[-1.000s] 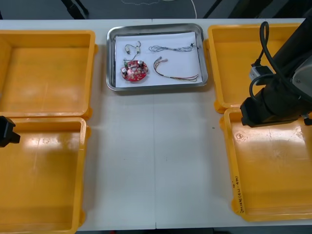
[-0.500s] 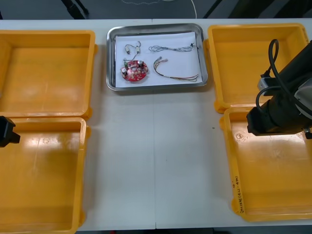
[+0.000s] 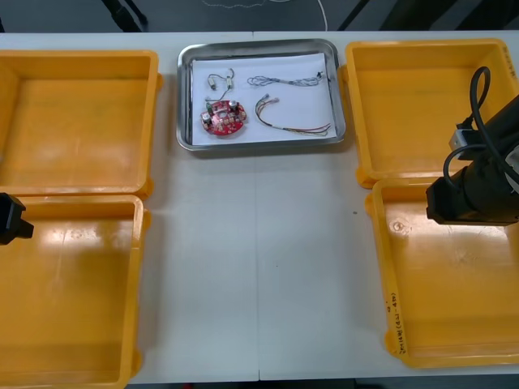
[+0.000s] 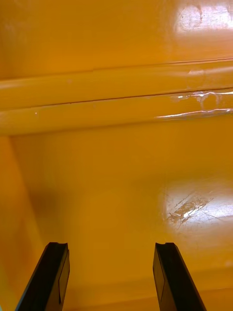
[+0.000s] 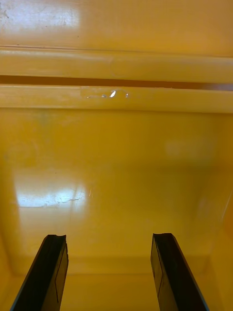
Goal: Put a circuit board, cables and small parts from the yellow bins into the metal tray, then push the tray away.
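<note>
The right gripper (image 4: pixel 109 249) is held over the near right yellow bin (image 3: pixel 454 316), pointed at its floor, fingers set apart with nothing between them. The left gripper (image 5: pixel 108 240) is parked over the near left yellow bin (image 3: pixel 73 308), likewise spread. In the metal tray (image 3: pixel 259 147), at the table's far middle, are laid a round red circuit board (image 3: pixel 223 117), a twisted blue and white cable (image 3: pixel 284 80), a red and yellow cable (image 3: pixel 296 128) and what seem to be small metal parts (image 3: pixel 220 79).
</note>
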